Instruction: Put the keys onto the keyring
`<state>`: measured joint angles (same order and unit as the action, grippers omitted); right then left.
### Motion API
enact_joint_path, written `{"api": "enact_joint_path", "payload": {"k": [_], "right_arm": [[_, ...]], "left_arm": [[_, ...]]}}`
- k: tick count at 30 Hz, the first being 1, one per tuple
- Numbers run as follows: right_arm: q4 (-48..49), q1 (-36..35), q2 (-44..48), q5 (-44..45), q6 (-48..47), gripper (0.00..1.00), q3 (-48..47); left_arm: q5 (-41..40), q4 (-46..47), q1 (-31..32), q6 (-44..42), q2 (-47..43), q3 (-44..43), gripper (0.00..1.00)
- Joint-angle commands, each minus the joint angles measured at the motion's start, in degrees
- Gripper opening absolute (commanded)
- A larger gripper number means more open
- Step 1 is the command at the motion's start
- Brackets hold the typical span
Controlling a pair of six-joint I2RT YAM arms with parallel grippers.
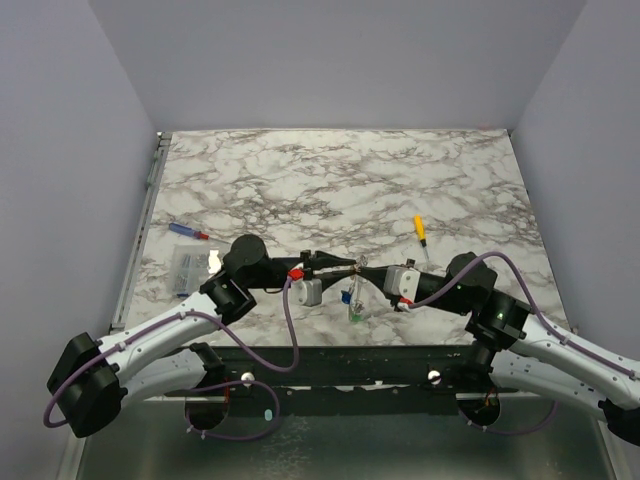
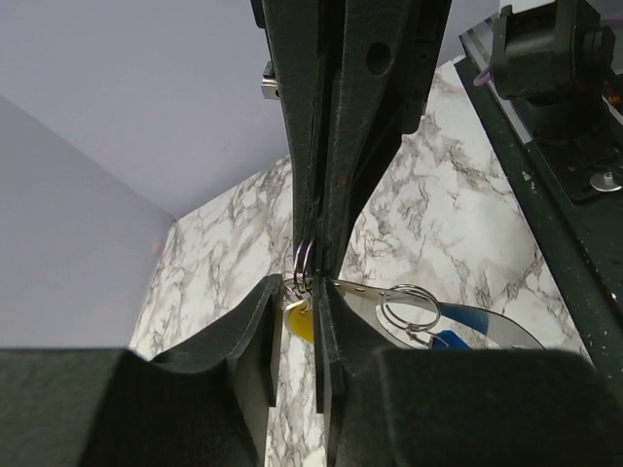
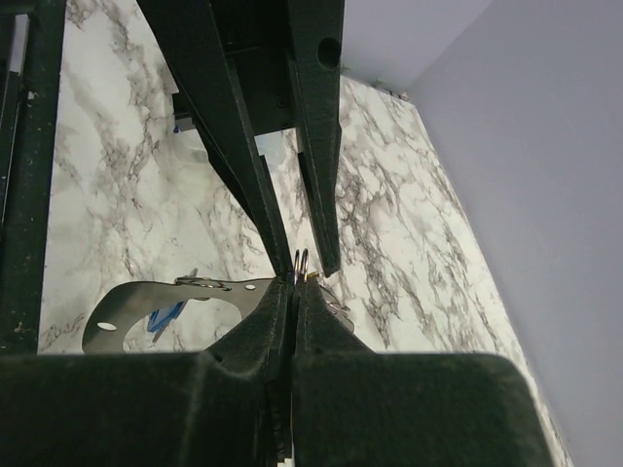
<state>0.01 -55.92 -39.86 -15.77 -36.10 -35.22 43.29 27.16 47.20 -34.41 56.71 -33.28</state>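
The 2 arms meet nose to nose above the near middle of the desk (image 1: 340, 180). The right gripper (image 3: 293, 292) has its fingers (image 3: 261, 326) pressed together on the wire of the keyring (image 2: 304, 261), which stands edge-on between the 2 sets of tips.

The left gripper (image 2: 300, 304) faces it. Its fingers (image 2: 265, 316) sit a narrow gap apart and are closing on the yellow-headed key (image 2: 302, 323), just below the ring's wire and touching it.

From the top camera, a blue-headed key (image 1: 347, 297) and a green-headed key (image 1: 355, 314) hang under the meeting point, held off the desk. In the left wrist view, a smaller coil of wire (image 2: 407, 304) lies against a flat silver piece (image 2: 492, 329) beside the blue head.

Well off to the left on the desk lie a blue-and-red stick (image 1: 188, 231) and, nearer the arms, a clear packet (image 1: 188, 268).
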Motion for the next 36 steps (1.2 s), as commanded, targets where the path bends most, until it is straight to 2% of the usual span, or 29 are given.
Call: {"api": "enact_joint_path", "payload": {"k": [1, 5, 9, 11, 14, 18, 24, 30, 36], "right_arm": [[2.98, -0.15, -0.04, -2.34, -0.55, 0.01, -1.25], [3.56, -0.15, -0.18, -2.88, -0.80, 0.01, -0.99], [3.07, -0.15, -0.70, -2.51, -1.24, 0.01, -1.39], [2.86, -0.15, -0.67, -0.82, -0.61, 0.09, -1.50], [1.85, -0.15, -0.26, 3.06, -0.31, 0.30, -1.69], [-1.25, -0.15, 0.39, 6.12, -1.50, 0.40, -1.89], [-7.57, -0.15, -1.57, 10.90, -2.50, 0.43, -5.25], [-13.68, -0.15, -8.07, 13.88, -4.13, 0.44, -10.88], [-12.93, -0.15, -12.22, 14.23, -4.64, 0.46, -11.84]], "left_arm": [[2.75, -0.17, -0.22, 0.33, 0.87, -1.87, 0.19], [3.70, -0.17, -0.22, 0.82, 1.92, -2.21, 0.02], [2.70, -0.30, -0.18, 0.69, 2.30, -2.45, 0.00], [0.44, -0.35, -0.24, 0.46, 2.10, -2.47, 0.00], [-3.70, -0.63, -0.34, -0.46, 1.73, -2.32, 0.00], [-6.83, -1.68, -0.69, -1.35, 1.97, -2.52, 0.00], [-11.76, -4.72, -0.71, -3.34, 2.74, -3.48, 0.00], [-15.50, -8.15, -0.71, -4.58, 3.95, -4.77, 0.00], [-16.93, -8.70, -0.62, -4.35, 4.61, -5.14, 0.00]]}}
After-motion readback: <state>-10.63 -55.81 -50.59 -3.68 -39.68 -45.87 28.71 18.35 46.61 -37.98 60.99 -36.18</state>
